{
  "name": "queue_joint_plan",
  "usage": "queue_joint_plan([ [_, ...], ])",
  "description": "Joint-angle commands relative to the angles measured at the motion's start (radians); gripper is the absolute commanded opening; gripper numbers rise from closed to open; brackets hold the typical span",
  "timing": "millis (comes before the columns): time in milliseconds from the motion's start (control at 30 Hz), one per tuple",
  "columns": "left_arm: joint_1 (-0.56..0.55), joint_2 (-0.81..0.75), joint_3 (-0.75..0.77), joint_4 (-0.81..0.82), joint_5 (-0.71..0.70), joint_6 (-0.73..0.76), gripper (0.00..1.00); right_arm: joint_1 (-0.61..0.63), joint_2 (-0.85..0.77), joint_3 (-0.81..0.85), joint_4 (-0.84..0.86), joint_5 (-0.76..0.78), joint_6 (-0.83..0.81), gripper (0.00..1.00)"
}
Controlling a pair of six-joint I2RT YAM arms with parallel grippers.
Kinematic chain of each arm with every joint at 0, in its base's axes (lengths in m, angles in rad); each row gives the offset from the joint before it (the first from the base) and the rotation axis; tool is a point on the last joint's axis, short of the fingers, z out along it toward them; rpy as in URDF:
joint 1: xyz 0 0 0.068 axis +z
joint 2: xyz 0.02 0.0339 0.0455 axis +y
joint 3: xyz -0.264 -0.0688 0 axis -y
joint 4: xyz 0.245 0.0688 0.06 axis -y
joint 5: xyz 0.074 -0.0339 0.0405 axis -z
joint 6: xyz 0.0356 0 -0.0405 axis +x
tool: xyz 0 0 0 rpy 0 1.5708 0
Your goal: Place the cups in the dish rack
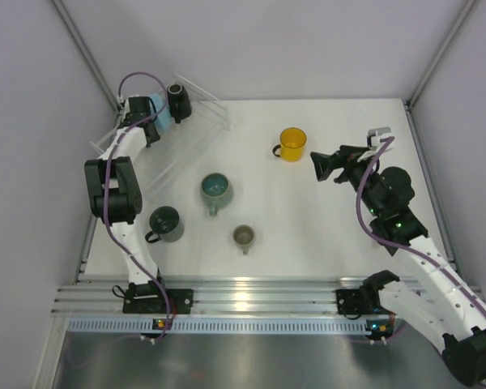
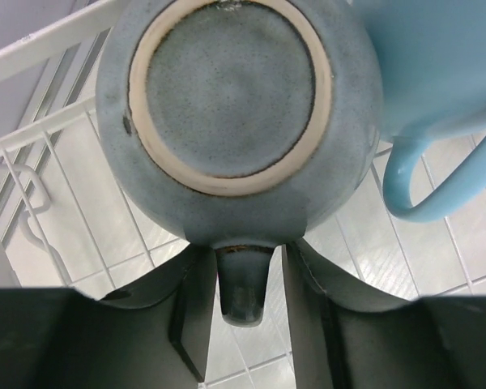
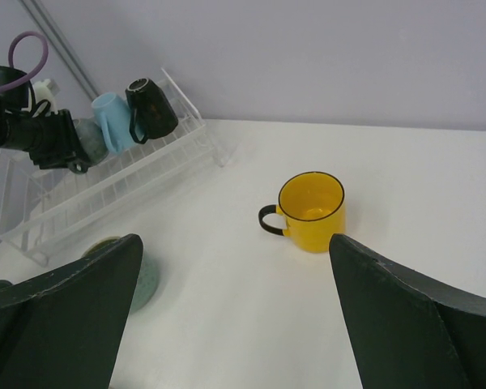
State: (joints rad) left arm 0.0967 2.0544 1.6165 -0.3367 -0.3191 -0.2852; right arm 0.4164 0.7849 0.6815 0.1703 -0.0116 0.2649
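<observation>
The clear dish rack (image 1: 204, 130) stands at the far left. In it a black cup (image 1: 179, 101) and a light blue cup (image 1: 163, 114) lie tipped. My left gripper (image 1: 148, 121) is over the rack, letting go of the handle of a grey-blue cup (image 2: 231, 97), which hangs bottom-up beside the light blue cup (image 2: 437, 73). On the table stand a yellow cup (image 1: 292, 143), a teal cup (image 1: 215, 188), a dark green cup (image 1: 165, 224) and a small olive cup (image 1: 243, 236). My right gripper (image 1: 327, 166) is open and empty, right of the yellow cup (image 3: 311, 211). No salmon pink cup is in view.
Grey walls close the table on the left, back and right. Metal posts rise at the back corners. An aluminium rail (image 1: 251, 296) with the arm bases runs along the near edge. The rack's bars (image 2: 65, 162) lie right under the grey-blue cup.
</observation>
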Motion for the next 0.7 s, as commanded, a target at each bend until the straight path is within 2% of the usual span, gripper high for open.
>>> queue_joint_plan([
  [0,0.006,-0.036,0.037,0.062,-0.003,0.006,0.45,0.01,-0.004,0.021,0.015,0.007,-0.003,0.99],
  [200,0.006,-0.088,0.016,0.033,-0.005,-0.002,0.46,0.009,0.016,0.047,-0.012,0.007,0.033,0.99],
  [367,0.006,-0.141,-0.023,0.021,0.012,-0.035,0.48,0.007,0.039,0.104,-0.107,0.156,0.187,0.99],
  [433,0.006,-0.16,-0.027,-0.002,0.037,-0.048,0.49,0.009,0.092,0.18,-0.245,0.235,0.274,0.99],
  [667,0.0,-0.281,-0.104,-0.008,0.172,-0.059,0.49,-0.004,0.304,0.417,-0.655,0.392,0.405,0.99],
])
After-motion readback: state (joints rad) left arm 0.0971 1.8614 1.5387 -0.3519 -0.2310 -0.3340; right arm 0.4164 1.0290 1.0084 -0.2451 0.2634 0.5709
